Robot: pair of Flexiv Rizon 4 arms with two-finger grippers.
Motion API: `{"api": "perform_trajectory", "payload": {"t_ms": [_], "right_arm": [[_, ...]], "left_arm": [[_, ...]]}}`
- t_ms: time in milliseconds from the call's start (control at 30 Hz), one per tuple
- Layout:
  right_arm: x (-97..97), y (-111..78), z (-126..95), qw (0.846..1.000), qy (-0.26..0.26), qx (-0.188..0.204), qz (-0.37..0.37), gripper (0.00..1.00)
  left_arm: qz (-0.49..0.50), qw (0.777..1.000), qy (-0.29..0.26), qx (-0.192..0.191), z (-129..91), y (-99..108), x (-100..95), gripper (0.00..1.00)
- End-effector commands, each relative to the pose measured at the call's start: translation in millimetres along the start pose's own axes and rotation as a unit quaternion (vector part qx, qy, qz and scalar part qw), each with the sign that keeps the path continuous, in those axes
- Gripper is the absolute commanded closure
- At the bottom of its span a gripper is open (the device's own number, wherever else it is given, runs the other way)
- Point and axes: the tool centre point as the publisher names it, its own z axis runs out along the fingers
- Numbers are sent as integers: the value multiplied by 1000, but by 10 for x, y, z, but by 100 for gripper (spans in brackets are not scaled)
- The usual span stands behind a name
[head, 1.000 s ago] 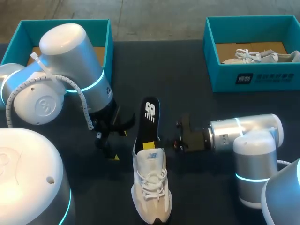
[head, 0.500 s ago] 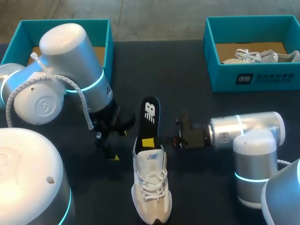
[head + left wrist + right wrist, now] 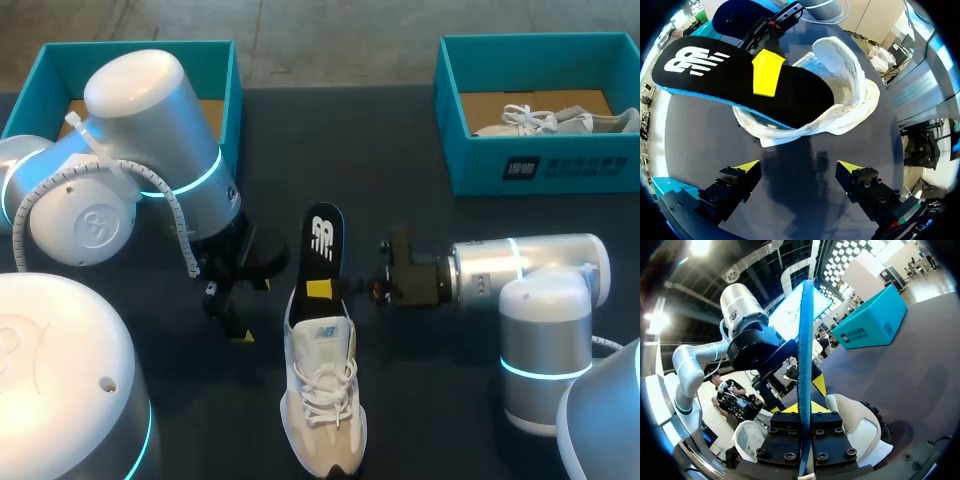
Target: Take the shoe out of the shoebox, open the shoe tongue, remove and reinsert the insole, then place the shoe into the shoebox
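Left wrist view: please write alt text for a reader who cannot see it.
A black insole, held by the right gripper, sticks partly out of a white shoe on the table. The left gripper, open and empty, faces it.

Head high behind; wrist cams close on insole (image 3: 320,248) (shared).
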Motion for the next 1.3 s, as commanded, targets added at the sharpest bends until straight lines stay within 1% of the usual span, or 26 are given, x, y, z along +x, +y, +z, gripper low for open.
{"api": "perform_trajectory", "payload": {"t_ms": [33, 400, 633, 833, 1000, 1033, 1067, 1100, 1167, 1300], "right_arm": [[-24, -32, 21, 1000, 2, -4, 6, 100], [-33, -220, 11, 999, 3, 2, 38, 100], [-22, -344, 39, 997, 7, 28, 74, 100], [-8, -408, 73, 995, 8, 46, 90, 100], [-5, -411, 85, 996, 12, 43, 84, 100], [-2, -404, 86, 996, 12, 40, 79, 97], [1, -396, 86, 996, 12, 38, 76, 84], [3, -388, 84, 997, 12, 37, 74, 77], [12, -369, 79, 997, 10, 32, 66, 75], [35, -330, 69, 998, 5, 23, 52, 79]], "left_arm": [[0, 1000, 0, -1, -1, -1, 4, 0], [0, 1000, 0, -1, -1, -1, 4, 0], [0, 1000, 0, -1, -1, -1, 4, 0], [0, 1000, 0, -1, -1, -1, 4, 0], [0, 1000, 0, -1, -1, -1, 4, 0], [0, 1000, 0, -1, -1, -1, 4, 0], [0, 1000, 0, -1, -1, -1, 4, 0], [0, 1000, 0, -1, -1, -1, 4, 0], [0, 1000, 0, -1, -1, -1, 4, 0], [0, 1000, 0, -1, -1, -1, 4, 0]]}}
